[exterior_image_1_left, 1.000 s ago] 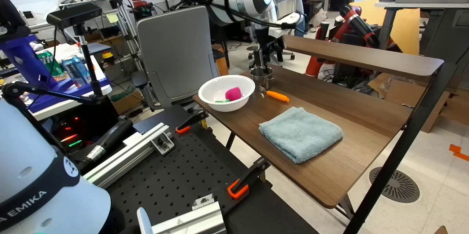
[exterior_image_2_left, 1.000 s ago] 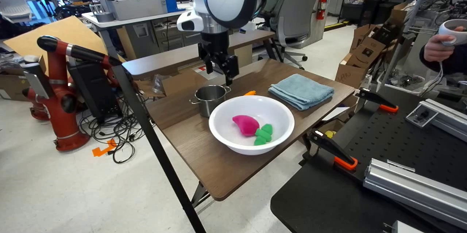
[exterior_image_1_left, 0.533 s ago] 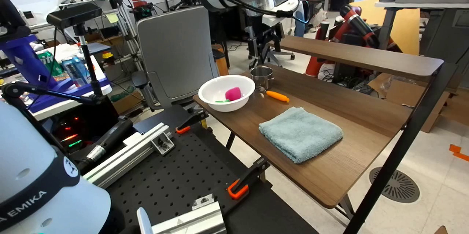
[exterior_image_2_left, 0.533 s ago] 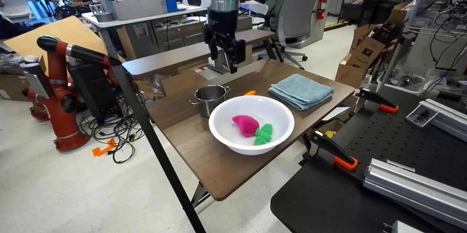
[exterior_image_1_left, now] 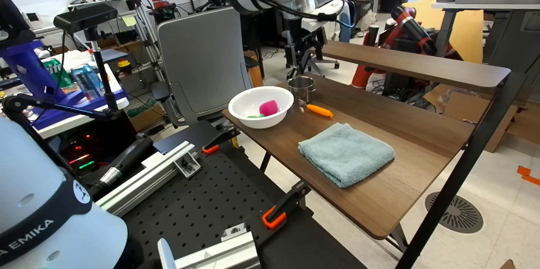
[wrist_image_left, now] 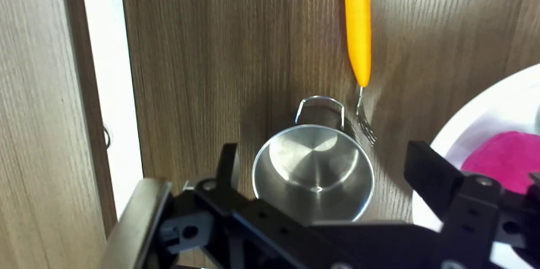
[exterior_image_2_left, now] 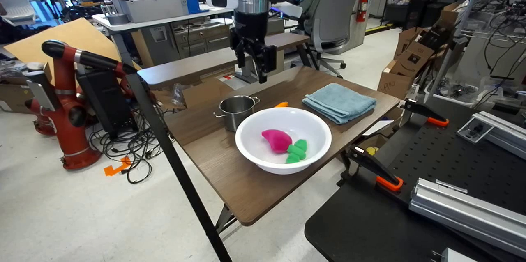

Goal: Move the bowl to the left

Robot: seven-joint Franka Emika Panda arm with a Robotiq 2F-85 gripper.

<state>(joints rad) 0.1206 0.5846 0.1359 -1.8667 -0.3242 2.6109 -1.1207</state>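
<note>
Metal bowl point(wrist_image_left: 314, 172) upright on tbl point(wrist_image_left: 202, 71), below gripper point(wrist_image_left: 325, 161), btwn its jaws as seen in wrist view; same spot as 1 s ago. Gripper's now higher, jaws spread wide, clear of bowl. Also below: orange-handled fork point(wrist_image_left: 358, 41) just beside bowl, white bowl point(wrist_image_left: 502, 100) partly hidden by one jaw.

I have raised my claw point(wrist_image_left: 323, 155) higher above the metal bowl point(exterior_image_2_left: 236, 113); whether they touched earlier, I can't quite see. A person holding a white gadget has left view.
</note>
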